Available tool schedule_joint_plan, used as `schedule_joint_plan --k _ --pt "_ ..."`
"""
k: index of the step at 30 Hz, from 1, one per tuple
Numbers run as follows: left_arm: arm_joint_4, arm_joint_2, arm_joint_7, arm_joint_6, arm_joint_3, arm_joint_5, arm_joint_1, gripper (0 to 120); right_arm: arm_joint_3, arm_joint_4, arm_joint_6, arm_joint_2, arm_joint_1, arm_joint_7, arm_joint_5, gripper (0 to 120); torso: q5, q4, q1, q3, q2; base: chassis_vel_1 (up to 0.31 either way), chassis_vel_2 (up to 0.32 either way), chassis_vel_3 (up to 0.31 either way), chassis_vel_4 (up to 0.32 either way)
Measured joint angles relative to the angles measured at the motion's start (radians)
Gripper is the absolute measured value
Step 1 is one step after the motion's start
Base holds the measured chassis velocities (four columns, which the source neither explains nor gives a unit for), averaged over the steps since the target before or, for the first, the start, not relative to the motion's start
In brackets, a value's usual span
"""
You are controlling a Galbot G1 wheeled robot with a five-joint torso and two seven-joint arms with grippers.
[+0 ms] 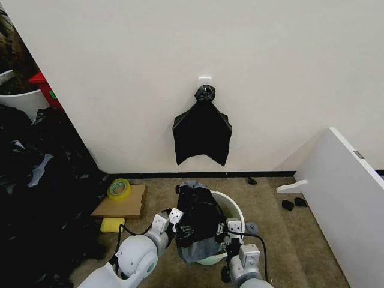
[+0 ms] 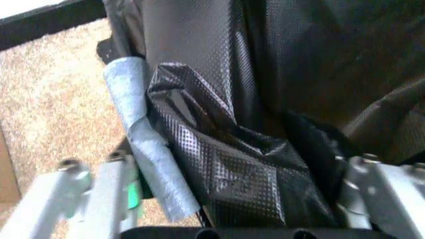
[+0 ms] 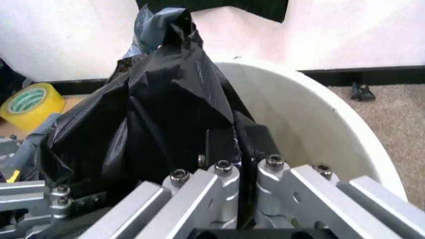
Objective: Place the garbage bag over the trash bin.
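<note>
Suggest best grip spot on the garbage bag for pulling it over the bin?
Probably the bag's loose bottom hem. The garbage bag stands bunched over the trash bin; the left claw and right claw flank it, so come in from the near side, each taking its own edge of film.

A plain off-white wall (image 1: 180,48) fills the back, with a black skirting strip (image 1: 198,174) along its foot. A flat black plastic bundle (image 1: 202,133) with a knotted top hangs from a small white hook (image 1: 204,80). The floor is brown carpet (image 1: 282,234). A white panel (image 1: 345,198) stands at the right; a heap of black plastic (image 1: 36,198) lies at the left, beside cardboard (image 1: 123,204) carrying a yellow tape roll (image 1: 119,189).
</note>
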Motion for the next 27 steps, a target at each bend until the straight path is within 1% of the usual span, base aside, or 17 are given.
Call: schedule_joint_plan --k 3,4,5,6,8,9,10,11,13,14,15,20,22,23,24,25,27 --pt "-0.002 -0.003 -0.017 0.021 -0.019 -0.031 0.001 54 -0.001 0.0 0.006 -0.001 0.0 -0.002 -0.005 0 0.0 0.0 0.0 0.0 0.0 0.0 0.0 0.0 0.0" --pt "-0.006 -0.005 -0.027 0.035 -0.032 -0.052 0.004 48 -0.001 0.0 0.01 -0.002 0.0 -0.003 -0.008 0 0.0001 0.0 0.0 0.0 0.0 0.0 0.0 0.0 0.0" --pt "-0.006 -0.005 -0.027 0.035 -0.032 -0.052 0.004 48 -0.001 0.0 0.01 -0.002 0.0 -0.003 -0.008 0 0.0001 0.0 0.0 0.0 0.0 0.0 0.0 0.0 0.0" --pt "-0.009 -0.006 -0.035 0.047 -0.042 -0.068 0.007 45 -0.002 0.0 0.014 -0.003 0.001 -0.004 -0.012 0 0.0001 0.0 0.0 0.0 0.0 0.0 0.0 0.0 0.0" --pt "-0.019 -0.005 -0.042 0.063 -0.064 -0.091 0.017 30 -0.001 -0.001 0.029 -0.004 0.001 -0.011 -0.033 0 0.0 0.0 0.0 0.0 0.0 0.0 0.0 0.0 0.0" --pt "-0.019 -0.005 -0.042 0.063 -0.064 -0.091 0.017 30 -0.001 -0.001 0.029 -0.004 0.001 -0.011 -0.033 0 0.0 0.0 0.0 0.0 0.0 0.0 0.0 0.0 0.0" --pt "-0.024 -0.002 -0.042 0.064 -0.073 -0.095 0.022 27 0.0 -0.002 0.036 -0.004 0.0 -0.015 -0.043 0 0.0 0.0 0.0 0.0 0.0 0.0 0.0 0.0 0.0" --pt "-0.029 0.002 -0.042 0.062 -0.082 -0.098 0.029 22 0.003 -0.003 0.043 -0.005 -0.001 -0.019 -0.055 0 -0.0001 0.0 0.0 0.0 0.0 0.0 0.0 0.0 0.0" --pt "-0.034 0.007 -0.04 0.053 -0.089 -0.099 0.034 20 0.006 -0.005 0.051 -0.006 -0.002 -0.024 -0.067 0 0.0001 0.0 0.0 0.0 0.0 0.0 0.0 0.0 0.0" --pt "-0.042 0.017 -0.025 0.026 -0.098 -0.097 0.044 11 0.013 -0.011 0.072 -0.007 -0.003 -0.034 -0.084 0 0.0 0.0 0.0 0.0 0.0 0.0 0.0 0.0 0.0" --pt "-0.048 0.025 -0.004 0.006 -0.102 -0.089 0.053 8 0.019 -0.015 0.089 -0.007 -0.004 -0.043 -0.096 0 0.0 0.0 0.0 0.0 0.0 0.0 0.0 0.0 0.0" --pt "-0.062 0.044 0.039 -0.019 -0.111 -0.06 0.072 4 0.039 -0.019 0.136 -0.006 -0.004 -0.068 -0.106 0 -0.0001 -0.0001 0.0 0.0 0.0 0.0 0.0 0.0 0.0" --pt "-0.073 0.064 0.077 -0.05 -0.12 -0.008 0.097 4 0.064 -0.015 0.161 -0.008 0.0 -0.08 -0.1 0 0.0 0.0 0.0 0.0 0.0 0.0 0.0 0.0 0.0" --pt "-0.074 0.067 0.081 -0.057 -0.121 -0.001 0.101 4 0.068 -0.013 0.162 -0.008 0.0 -0.08 -0.097 0 0.0001 0.0 0.0 0.0 0.0 0.0 0.0 0.0 0.0" --pt "-0.077 0.075 0.096 -0.089 -0.126 0.023 0.116 4 0.081 -0.005 0.164 -0.012 0.0 -0.081 -0.088 0 0.0001 0.0001 0.0 0.0 0.0 0.0 0.0 0.0 0.0" --pt "-0.077 0.075 0.096 -0.089 -0.126 0.023 0.116 4 0.081 -0.005 0.164 -0.012 0.0 -0.081 -0.088 0 0.0001 0.0001 0.0 0.0 0.0 0.0 0.0 0.0 0.0" --pt "-0.079 0.082 0.113 -0.129 -0.131 0.049 0.131 4 0.092 0.005 0.164 -0.018 -0.003 -0.08 -0.077 0 -0.0001 0.0001 0.0 0.0 0.0 0.0 0.0 0.0 0.0"
